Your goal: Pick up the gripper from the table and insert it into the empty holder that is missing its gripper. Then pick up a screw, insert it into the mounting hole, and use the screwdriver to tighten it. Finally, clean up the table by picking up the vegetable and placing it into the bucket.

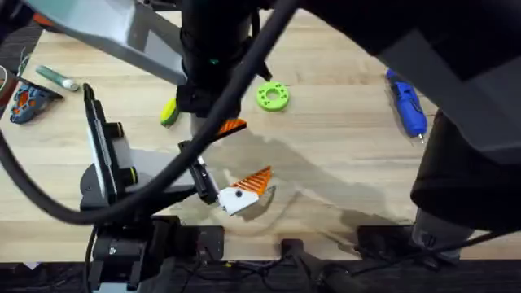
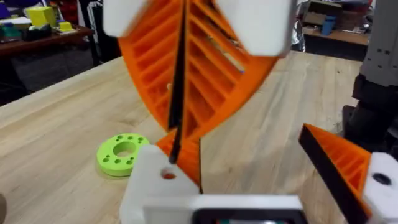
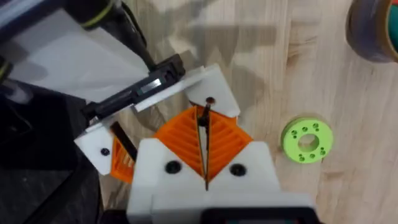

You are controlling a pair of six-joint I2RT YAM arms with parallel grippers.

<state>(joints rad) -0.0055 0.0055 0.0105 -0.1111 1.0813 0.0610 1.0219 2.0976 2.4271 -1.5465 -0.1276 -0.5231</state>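
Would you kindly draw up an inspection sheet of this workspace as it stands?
Surface: wooden table, no spills seen.
Job's things: screwdriver lying at the far right; vegetable on the table; holder carrying one orange finger.
Clutter: green disc; marker.
Grippers: right gripper shut, close to the holder; left gripper open.
Cables: black cable looping across the table.
Surroundings: cluttered bench behind.

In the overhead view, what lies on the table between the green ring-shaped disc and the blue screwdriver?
Nothing: the overhead view shows bare wooden table between the green ring-shaped disc and the screwdriver.
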